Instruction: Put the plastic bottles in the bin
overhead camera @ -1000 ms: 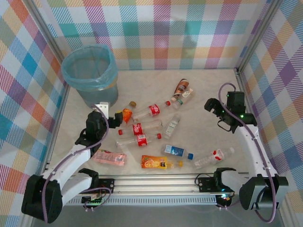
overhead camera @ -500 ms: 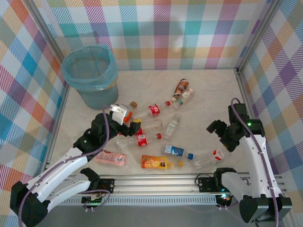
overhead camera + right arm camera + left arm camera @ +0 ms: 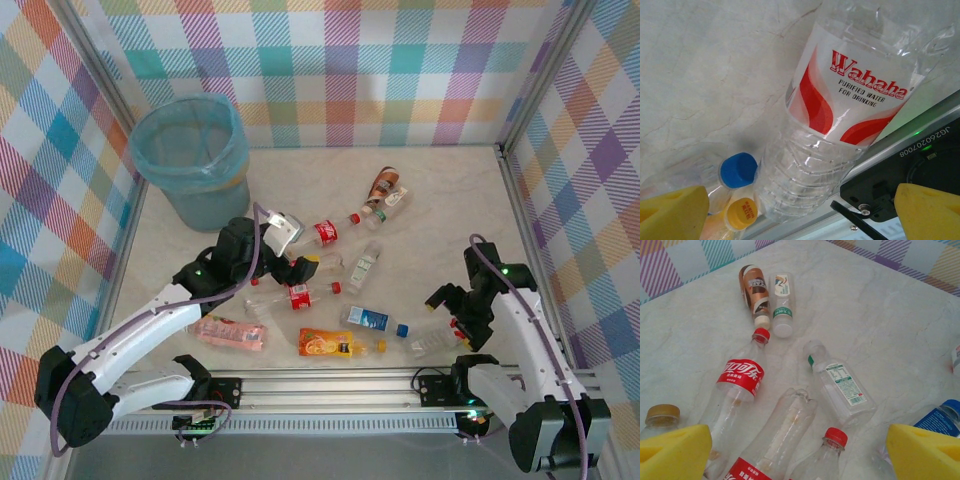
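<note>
Both your jaws gape wide: left gripper [image 3: 799,452] over clear, crumpled plastic bottles [image 3: 300,293] mid-table, right gripper [image 3: 800,210] over the ribbed Wahaha bottle [image 3: 840,115] beside the near rail [image 3: 340,385]. Round bagged bin [image 3: 200,200] stands far-left; bare marbled table [image 3: 450,190] far-right.

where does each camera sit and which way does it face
top external: fixed above and behind the robot, looking down on the table, bin and bottles; both arms show, with left gripper and right gripper.
left wrist: on the left arm, looking down and ahead over bottles to the brown-label bottle; its yellow fingertips at the bottom corners.
right wrist: on the right arm, looking steeply down at the Wahaha bottle; yellow fingertips at the bottom corners.
shared: top external and right wrist both show the Wahaha bottle.
</note>
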`<state>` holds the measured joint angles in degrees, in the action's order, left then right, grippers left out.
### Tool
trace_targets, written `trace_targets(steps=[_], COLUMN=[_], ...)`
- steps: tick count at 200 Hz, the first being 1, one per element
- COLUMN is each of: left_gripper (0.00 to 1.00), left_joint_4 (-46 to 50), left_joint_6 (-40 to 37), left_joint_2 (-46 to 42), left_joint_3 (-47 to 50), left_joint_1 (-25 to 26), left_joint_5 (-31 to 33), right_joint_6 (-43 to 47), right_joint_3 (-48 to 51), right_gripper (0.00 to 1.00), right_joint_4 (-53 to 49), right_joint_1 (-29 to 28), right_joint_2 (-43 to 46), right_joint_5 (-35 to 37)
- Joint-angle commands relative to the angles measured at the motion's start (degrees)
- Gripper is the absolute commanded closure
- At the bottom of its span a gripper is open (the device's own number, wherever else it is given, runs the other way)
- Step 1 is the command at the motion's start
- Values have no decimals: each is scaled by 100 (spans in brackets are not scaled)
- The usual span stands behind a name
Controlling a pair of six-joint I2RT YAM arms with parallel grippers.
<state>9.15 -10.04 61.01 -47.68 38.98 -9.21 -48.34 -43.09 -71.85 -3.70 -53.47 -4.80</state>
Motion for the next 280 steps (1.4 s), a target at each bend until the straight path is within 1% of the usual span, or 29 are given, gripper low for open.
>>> trace_targets(steps=[1,35,62,92,105,125,140,177,191,219,225,247,264,267,280], left_gripper=[9,9,9,9,9,9,9,10,10,10,10,10,11,11,11], left_joint_4=[63,99,99,197,185,132,148,244,263,263,286,455,632,839,1160], left_joint_6=[117,321,324,285,331,427,534,700,759,984,1050,1371,1620,1668,1875], left_joint_2=[22,-28,-63,-69,-78,-68,-53,-60,-58,10,47,267,538,590,846], left_joint_3=[-167,-141,-173,-292,-313,-350,-406,-440,-427,-485,-535,-848,-1227,-1333,-1754], left_joint_1=[148,219,220,222,221,216,219,218,218,215,216,210,215,215,210], left_joint_5=[-122,71,232,386,454,532,583,711,807,1030,1081,1278,1398,1412,1492], right_joint_6=[-251,-358,-365,-352,-365,-374,-346,-230,-160,-64,-33,176,459,517,788], right_joint_3=[167,437,477,640,737,843,880,1002,988,952,939,833,685,648,496], right_gripper=[4,4,4,8,9,14,15,18,22,23,23,31,41,42,44], right_joint_4=[164,581,1021,1512,1745,2166,2372,2641,2724,2852,2845,2802,2731,2726,2661], right_joint_1=[-75,-125,-183,-207,-209,-217,-235,-261,-262,-279,-280,-288,-287,-287,-284], right_joint_2=[17,-298,-602,-837,-937,-1080,-1175,-1391,-1454,-1573,-1595,-1517,-1343,-1303,-1128], right_joint_5=[-92,-289,-338,-312,-285,-294,-222,-138,-127,-89,-64,61,123,132,178])
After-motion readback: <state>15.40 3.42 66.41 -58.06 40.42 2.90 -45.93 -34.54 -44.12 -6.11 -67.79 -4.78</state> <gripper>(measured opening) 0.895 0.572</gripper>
